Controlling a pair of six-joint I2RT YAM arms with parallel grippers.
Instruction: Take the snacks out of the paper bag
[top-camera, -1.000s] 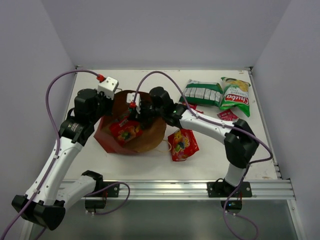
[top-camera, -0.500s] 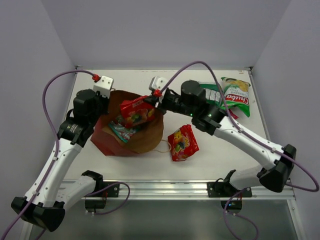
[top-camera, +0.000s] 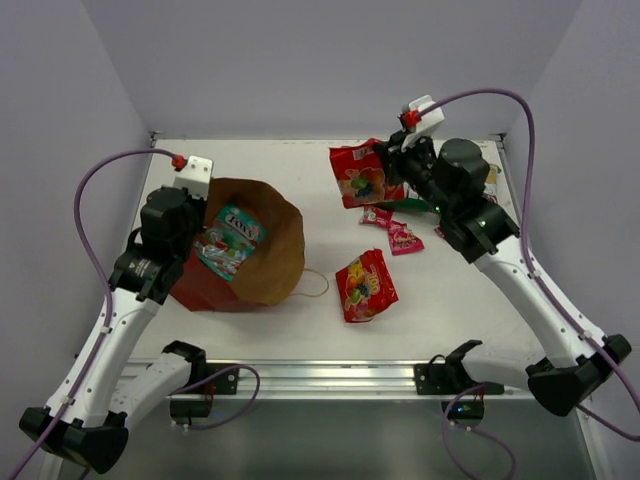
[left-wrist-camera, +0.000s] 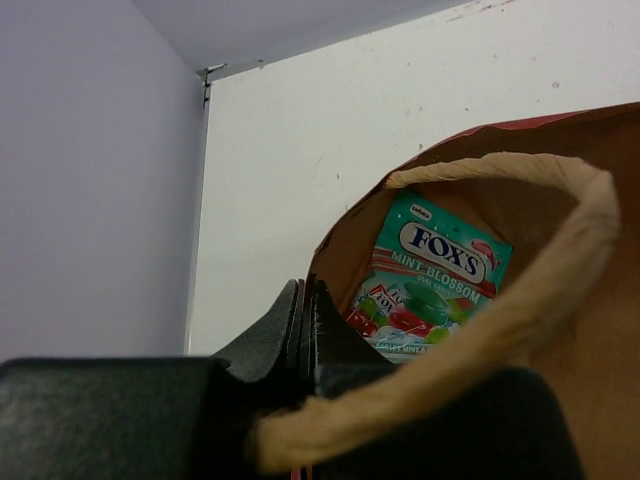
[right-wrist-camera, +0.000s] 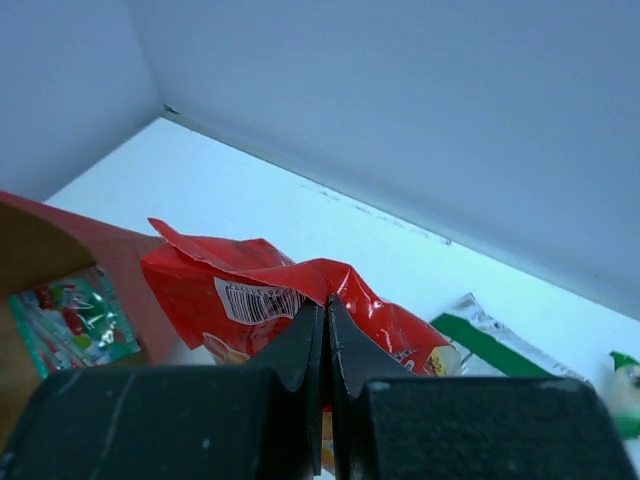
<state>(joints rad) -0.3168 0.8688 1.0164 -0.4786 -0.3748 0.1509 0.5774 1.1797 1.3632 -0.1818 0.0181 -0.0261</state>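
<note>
The right gripper (right-wrist-camera: 324, 310) is clamping 1 red candy bag (right-wrist-camera: 250, 280), hanging left of it. The left gripper (left-wrist-camera: 305, 300) is pinching the paper bag (top-camera: 270, 265).

Brown paper bag (top-camera: 280, 255) lies tipped open, teal packet (top-camera: 228, 240) inside; red candy bag (top-camera: 360, 178) aloft.

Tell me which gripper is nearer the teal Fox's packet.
Left. The left gripper pinches the rim of the paper bag right beside the teal packet; the right gripper holds a red candy bag well off to the right.
</note>
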